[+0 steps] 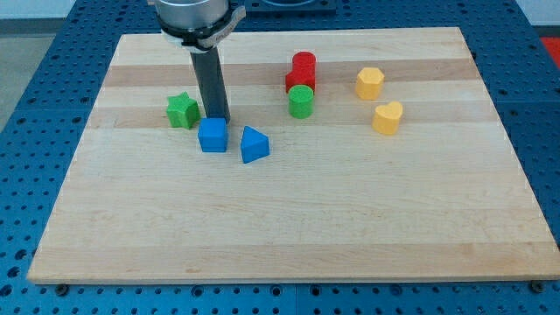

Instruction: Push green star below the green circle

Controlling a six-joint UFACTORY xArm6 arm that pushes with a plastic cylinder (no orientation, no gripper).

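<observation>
The green star point(182, 110) lies on the wooden board point(289, 219) at the view's left. The green circle point(301, 101) stands right of centre near the top, touching the red blocks above it. My tip point(217, 118) is just right of the green star with a small gap, and directly above the blue cube point(213, 136), touching or nearly touching its top edge. The rod rises from there to the arm at the view's top.
A blue triangle point(254, 144) lies right of the blue cube. A red circle point(304, 63) and a red block point(297, 82) stand above the green circle. A yellow hexagon point(369, 83) and a yellow heart point(388, 117) lie at the right.
</observation>
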